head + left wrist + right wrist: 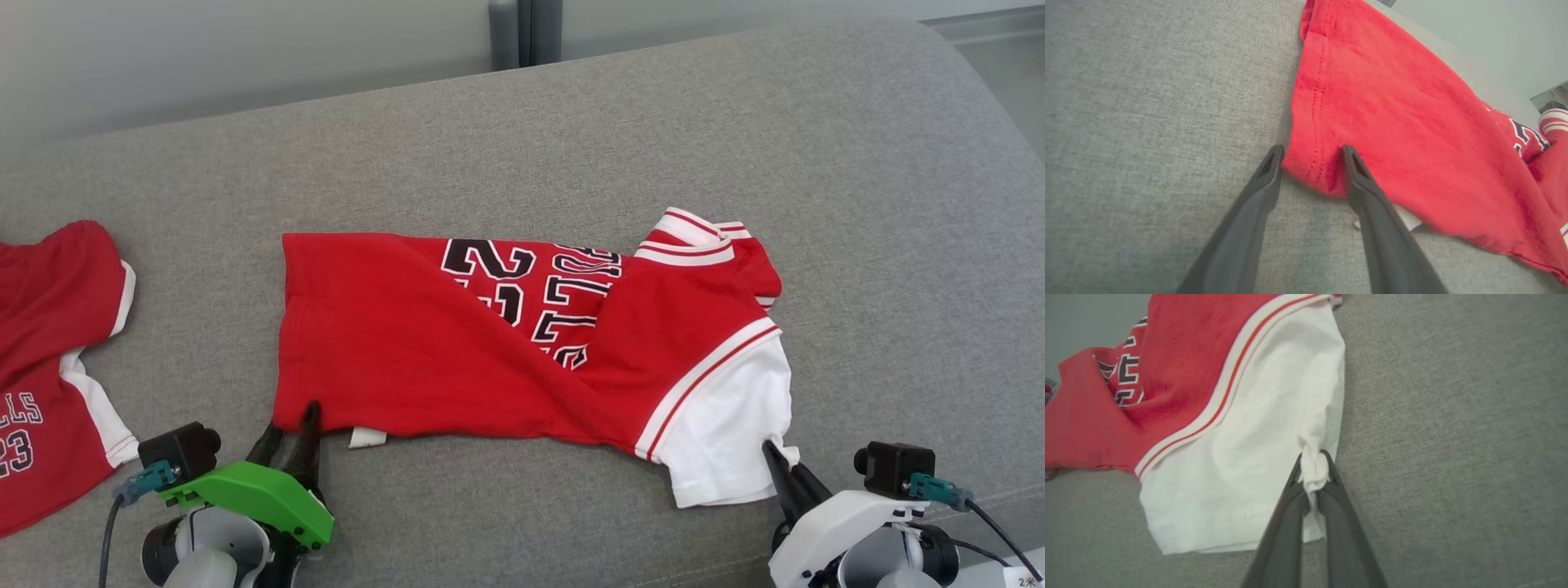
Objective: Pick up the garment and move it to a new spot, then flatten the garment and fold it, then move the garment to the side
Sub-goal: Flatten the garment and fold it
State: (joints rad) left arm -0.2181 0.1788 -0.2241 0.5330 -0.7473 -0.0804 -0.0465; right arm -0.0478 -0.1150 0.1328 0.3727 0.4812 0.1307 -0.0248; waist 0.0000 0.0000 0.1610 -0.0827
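The red garment (392, 351) is lying folded across the grey couch (571, 131); the left pincer (290, 422) is standing apart, straddling its hem corner; the right pincer (780, 457) is clamping tight on its white sleeve (727, 425).

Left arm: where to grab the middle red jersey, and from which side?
On the red jersey, take the hem corner at the robot's left, approaching from the near side. It's a free, flat edge, and the open left gripper straddles it; the right gripper pinches the white sleeve.
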